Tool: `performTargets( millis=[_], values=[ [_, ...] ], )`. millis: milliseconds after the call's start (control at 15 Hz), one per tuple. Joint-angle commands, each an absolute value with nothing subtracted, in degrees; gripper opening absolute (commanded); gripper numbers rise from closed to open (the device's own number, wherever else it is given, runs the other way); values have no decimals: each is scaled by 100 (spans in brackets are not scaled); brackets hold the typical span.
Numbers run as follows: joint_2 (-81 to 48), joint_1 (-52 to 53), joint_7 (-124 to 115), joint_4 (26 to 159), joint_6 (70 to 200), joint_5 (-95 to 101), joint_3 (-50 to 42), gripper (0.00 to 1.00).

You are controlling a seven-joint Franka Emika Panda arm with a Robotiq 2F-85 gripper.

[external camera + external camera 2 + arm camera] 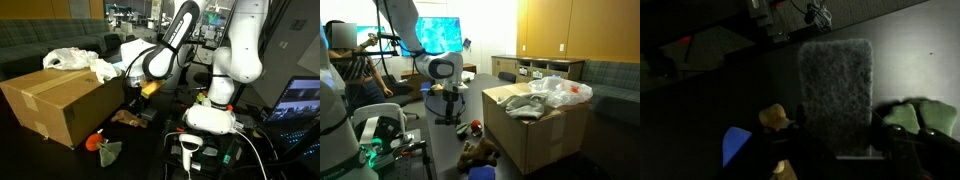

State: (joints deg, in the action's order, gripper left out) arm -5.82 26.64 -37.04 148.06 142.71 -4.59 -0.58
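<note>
You have the grey pad [835, 85] mid-frame in the wrist view held between your tool's jaws, well above the dark surface [910, 50], long axis top-to-bottom; the jaws are partly open around it.

In the wrist view the claw [840, 160] is dark, blurred and cut off by the bottom edge, but its jaws are partly open around the grey pad. Just beside it, a yellow thing [773, 118] and a blue thing [735, 145] are too blurred to name. A green thing [910, 115] on its other side is partly hidden by a finger. In both exterior views the claw is small but visible above the table.
</note>
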Motion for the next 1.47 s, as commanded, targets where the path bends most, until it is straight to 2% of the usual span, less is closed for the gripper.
performTargets(
  millis=[0,267,667,933,1400],
  values=[
    [267,1972,-3483,14492,13141,-337,391,32],
    [430,1479,-3021,13536,12007,-410,600,32],
    [-229,1118,-2660,11676,11008,-409,680,32],
    [-942,1112,-2506,10528,10703,-433,686,32],
    [-2128,1328,-2639,9204,10925,-278,655,32]
  ],
)
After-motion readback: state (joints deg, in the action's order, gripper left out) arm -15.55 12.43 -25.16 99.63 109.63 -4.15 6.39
